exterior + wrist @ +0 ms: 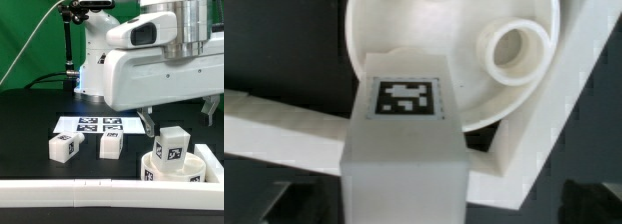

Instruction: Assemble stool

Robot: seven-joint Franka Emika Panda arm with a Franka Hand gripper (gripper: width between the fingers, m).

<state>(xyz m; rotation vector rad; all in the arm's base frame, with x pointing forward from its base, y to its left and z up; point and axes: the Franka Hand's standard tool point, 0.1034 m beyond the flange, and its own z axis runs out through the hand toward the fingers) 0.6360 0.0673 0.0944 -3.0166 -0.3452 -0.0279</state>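
Observation:
The round white seat (176, 170) lies at the exterior view's right, against the white rail. One block leg (172, 144) with a tag stands upright on it. Two more legs (63, 148) (110, 145) lie loose on the black table. My gripper (178, 118) hangs just above the standing leg, open, its fingers spread wider than the leg. In the wrist view the tagged leg (406, 140) rises between my dark fingers (295, 200) with gaps on both sides. The seat (438, 45) and its round hole lie beyond it.
The marker board (98, 124) lies flat behind the loose legs. The long white L-shaped rail (60, 188) runs along the front edge and turns up past the seat; it also shows in the wrist view (278, 125). A green backdrop stands behind the arm's base.

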